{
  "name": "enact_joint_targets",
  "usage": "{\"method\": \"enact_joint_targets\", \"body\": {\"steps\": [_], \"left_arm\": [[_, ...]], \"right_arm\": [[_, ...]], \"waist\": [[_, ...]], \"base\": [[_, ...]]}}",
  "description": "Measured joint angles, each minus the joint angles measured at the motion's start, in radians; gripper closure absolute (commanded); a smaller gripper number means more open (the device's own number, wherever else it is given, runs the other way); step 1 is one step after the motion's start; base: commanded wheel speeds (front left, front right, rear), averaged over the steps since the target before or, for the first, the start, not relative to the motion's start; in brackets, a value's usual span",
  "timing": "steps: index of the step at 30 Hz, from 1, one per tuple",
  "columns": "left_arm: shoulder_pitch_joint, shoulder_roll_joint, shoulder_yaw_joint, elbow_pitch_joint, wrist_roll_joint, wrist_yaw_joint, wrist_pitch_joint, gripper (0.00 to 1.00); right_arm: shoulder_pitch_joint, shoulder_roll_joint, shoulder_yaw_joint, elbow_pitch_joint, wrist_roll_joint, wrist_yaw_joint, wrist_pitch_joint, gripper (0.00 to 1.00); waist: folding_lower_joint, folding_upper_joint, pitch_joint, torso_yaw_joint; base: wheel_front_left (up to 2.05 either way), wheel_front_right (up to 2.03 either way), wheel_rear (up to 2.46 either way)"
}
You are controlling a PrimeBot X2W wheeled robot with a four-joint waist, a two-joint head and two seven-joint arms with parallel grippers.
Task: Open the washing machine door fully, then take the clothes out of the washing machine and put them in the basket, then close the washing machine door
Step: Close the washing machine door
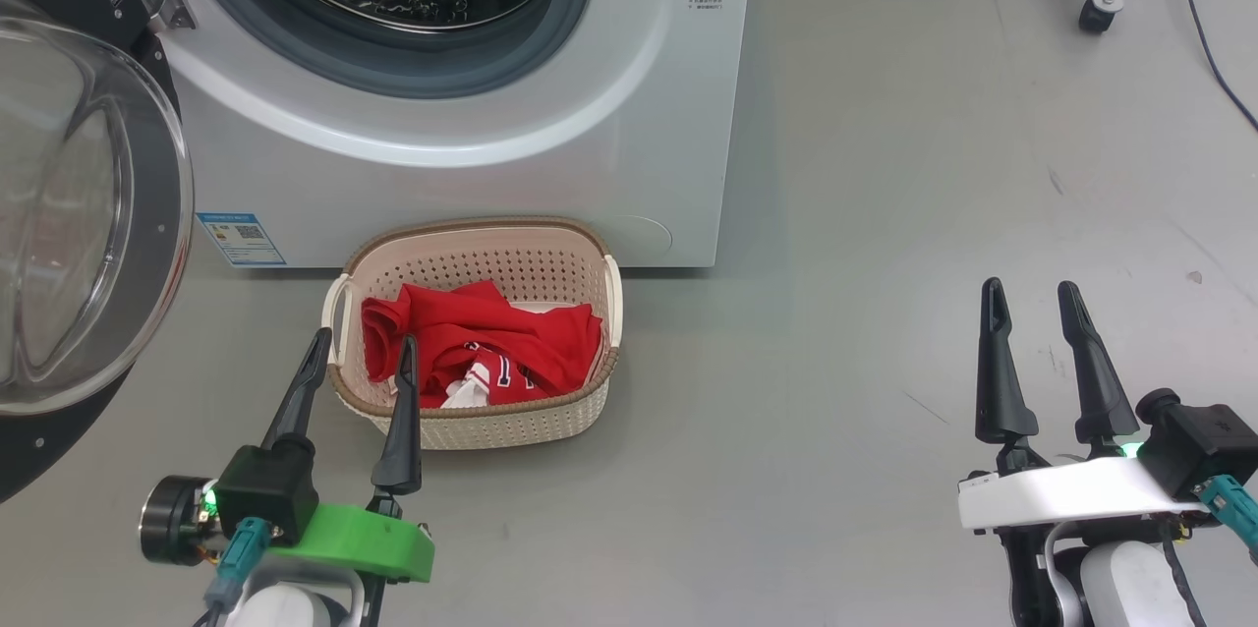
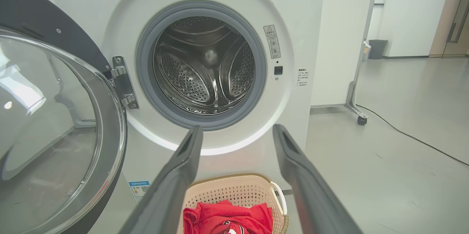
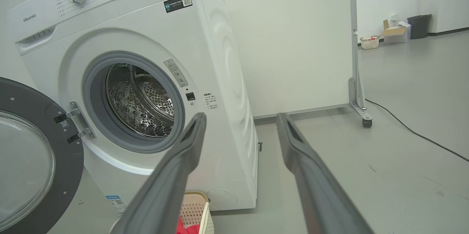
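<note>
Grey floor (image 1: 885,165) | head: washing machine door (image 1: 79,214) open at left, clothes (image 1: 462,332) in basket (image 1: 491,263) just before washing machine (image 1: 590,116); left gripper (image 1: 366,336) jaws apart at basket's near rim, right gripper (image 1: 1030,285) jaws apart, well right | left wrist: steel drum (image 2: 205,65) past spread jaws | right wrist: door open, jaws spread
</note>
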Motion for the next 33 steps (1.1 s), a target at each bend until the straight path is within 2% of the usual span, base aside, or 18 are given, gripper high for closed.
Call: {"method": "enact_joint_targets", "body": {"steps": [19, 33], "left_arm": [[0.0, 0.0, -0.019, 0.006, -0.004, 0.0, 0.0, 0.0], [0.0, 0.001, -0.043, 0.009, -0.024, 0.009, 0.0, 0.0]], "right_arm": [[0.0, 0.0, -0.009, -0.003, 0.0, -0.003, 0.0, 0.0], [0.007, 0.0, -0.009, -0.006, -0.021, 0.001, 0.0, 0.0]], "waist": [[0.0, 0.0, -0.009, 0.026], [0.0, 0.0, -0.002, 0.138]], "base": [[0.0, 0.0, 0.0], [0.0, 0.0, 0.0]]}}
